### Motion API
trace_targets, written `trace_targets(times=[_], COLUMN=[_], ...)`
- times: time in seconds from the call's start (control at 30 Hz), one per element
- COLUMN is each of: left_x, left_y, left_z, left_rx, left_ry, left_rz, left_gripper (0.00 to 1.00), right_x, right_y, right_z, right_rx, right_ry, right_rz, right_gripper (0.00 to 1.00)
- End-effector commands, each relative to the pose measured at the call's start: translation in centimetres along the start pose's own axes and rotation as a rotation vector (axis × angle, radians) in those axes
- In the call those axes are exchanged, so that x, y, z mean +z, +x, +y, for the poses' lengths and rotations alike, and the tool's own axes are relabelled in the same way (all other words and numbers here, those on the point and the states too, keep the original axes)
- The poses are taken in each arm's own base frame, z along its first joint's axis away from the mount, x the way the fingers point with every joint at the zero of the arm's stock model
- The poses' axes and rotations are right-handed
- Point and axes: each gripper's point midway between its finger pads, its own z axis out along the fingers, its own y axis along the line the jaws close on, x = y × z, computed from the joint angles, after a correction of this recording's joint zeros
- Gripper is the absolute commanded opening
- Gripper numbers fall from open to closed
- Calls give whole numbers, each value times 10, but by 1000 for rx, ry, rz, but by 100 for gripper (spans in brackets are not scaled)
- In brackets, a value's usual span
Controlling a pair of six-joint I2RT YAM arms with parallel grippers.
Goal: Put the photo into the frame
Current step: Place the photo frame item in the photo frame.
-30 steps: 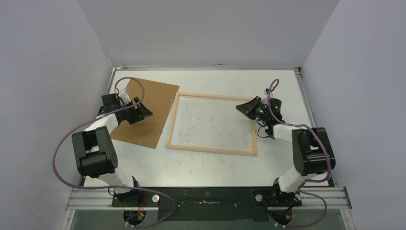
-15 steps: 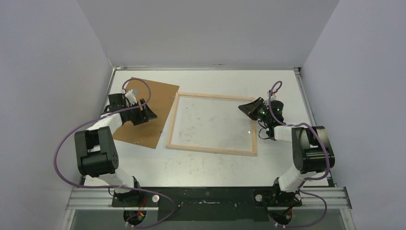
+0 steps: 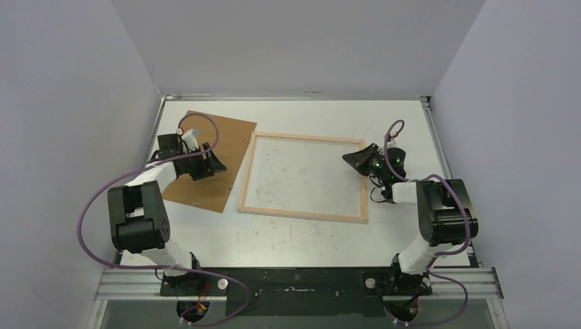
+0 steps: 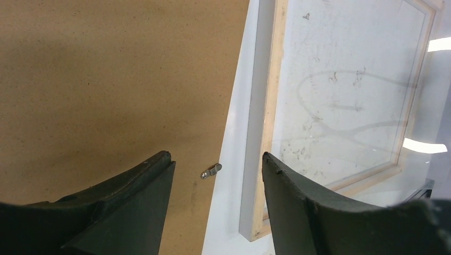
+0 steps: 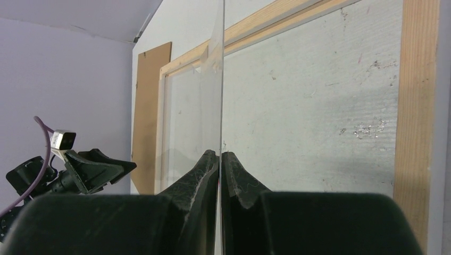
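The frame [image 3: 301, 213] of pale wood lies flat mid-table, also seen in the left wrist view [image 4: 268, 106] and the right wrist view [image 5: 417, 95]. My right gripper [image 3: 355, 157] is over the frame's right end, shut [image 5: 220, 154] on the edge of a clear pane [image 5: 222, 79] that stands edge-on to its camera. My left gripper [image 3: 211, 163] is open [image 4: 217, 159] with nothing between its fingers, hanging over the right edge of the brown backing board [image 3: 219, 137], next to the frame's left bar. The photo is out of view.
The backing board [image 4: 106, 79] lies at the back left, slightly skewed, with a small metal clip [image 4: 211, 171] at its edge. A strip of white table [image 4: 234, 159] separates board and frame. Grey walls enclose the table on three sides.
My left gripper has drifted a little to the right over the board. The right gripper has shifted slightly with the pane still pinched.
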Motion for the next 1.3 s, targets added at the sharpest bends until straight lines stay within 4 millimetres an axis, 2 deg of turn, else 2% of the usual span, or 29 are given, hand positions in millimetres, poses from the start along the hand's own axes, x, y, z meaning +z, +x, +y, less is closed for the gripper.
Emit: trace_targets(times=[0.0, 0.33, 0.77, 1.0, 1.27], left_x=[-6, -5, -4, -2, 1], left_y=[-18, -19, -19, -17, -17], left_z=[-11, -15, -16, -17, -19], left_rx=[57, 68, 77, 84, 93], left_ry=[7, 8, 5, 4, 4], left_rz=[-45, -41, -38, -33, -29], left_gripper=[59, 58, 58, 58, 58], right_x=[0, -2, -5, -5, -2], right_y=[-18, -22, -13, -15, -21], right_z=[7, -5, -16, -16, -4], right_rx=[-60, -59, -52, -63, -86], right_ry=[-36, -1, 17, 18, -18], right_rz=[-76, -86, -63, -39, -31], right_gripper=[5, 5, 5, 5, 5])
